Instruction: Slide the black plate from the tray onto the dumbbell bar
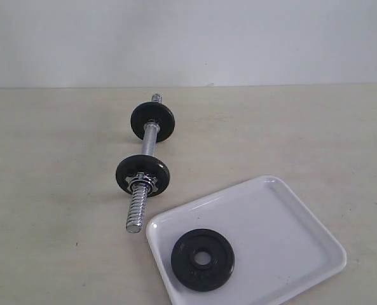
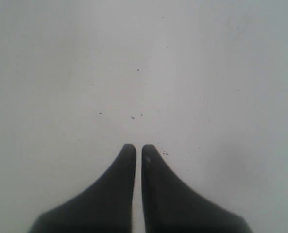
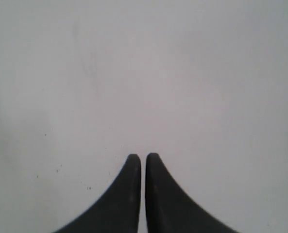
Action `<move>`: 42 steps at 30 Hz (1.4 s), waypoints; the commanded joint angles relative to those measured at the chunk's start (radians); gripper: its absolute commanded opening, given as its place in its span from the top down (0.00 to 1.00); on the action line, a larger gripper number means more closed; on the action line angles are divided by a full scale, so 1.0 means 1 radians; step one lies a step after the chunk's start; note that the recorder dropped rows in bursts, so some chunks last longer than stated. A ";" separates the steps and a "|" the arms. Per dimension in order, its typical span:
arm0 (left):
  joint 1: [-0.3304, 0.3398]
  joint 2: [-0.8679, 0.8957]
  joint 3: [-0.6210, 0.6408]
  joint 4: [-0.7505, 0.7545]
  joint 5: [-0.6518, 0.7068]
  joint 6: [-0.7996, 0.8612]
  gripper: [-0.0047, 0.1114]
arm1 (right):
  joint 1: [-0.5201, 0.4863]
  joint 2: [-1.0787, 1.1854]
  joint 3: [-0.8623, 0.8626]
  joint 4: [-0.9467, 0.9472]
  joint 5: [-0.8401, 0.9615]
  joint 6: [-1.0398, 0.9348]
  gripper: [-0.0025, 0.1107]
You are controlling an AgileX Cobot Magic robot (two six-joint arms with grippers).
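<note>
The black plate (image 1: 203, 259) lies flat in the near left part of the white tray (image 1: 290, 222), its centre hole facing up. The dumbbell bar (image 1: 146, 163) rests on the table to the tray's left, chrome, with its threaded near end (image 1: 136, 213) bare. Two other black discs (image 1: 143, 176) (image 1: 152, 122) sit on the bar, and a chrome collar nut (image 1: 140, 183) presses against the nearer one. Neither arm shows in the exterior view. My left gripper (image 2: 138, 148) is shut and holds nothing, over a plain pale surface. My right gripper (image 3: 143, 157) is likewise shut and holds nothing.
The beige tabletop (image 1: 54, 190) spreads around the bar and tray. A pale wall (image 1: 188, 38) rises behind the table's far edge. Both wrist views show only a bare light surface with a few specks.
</note>
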 commanded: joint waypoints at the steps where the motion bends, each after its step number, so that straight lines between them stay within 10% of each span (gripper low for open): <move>1: -0.029 0.132 -0.135 0.045 0.145 0.039 0.92 | 0.070 0.118 -0.060 -0.386 -0.087 0.259 0.98; 4: -0.075 0.228 -0.224 -0.026 0.281 0.191 0.92 | 0.107 0.223 -0.102 -0.787 -0.213 0.601 0.98; 11: -0.146 0.485 -0.439 -0.550 0.606 0.787 0.92 | 0.112 0.473 -0.155 -0.792 -0.466 0.668 0.98; 18: -0.146 0.717 -0.543 -0.633 0.789 0.843 0.92 | 0.112 0.599 -0.166 -0.792 -0.501 0.625 0.98; 42: -0.225 1.203 -0.587 -0.917 0.672 1.187 0.92 | 0.112 0.646 -0.166 -0.792 -0.563 0.563 0.98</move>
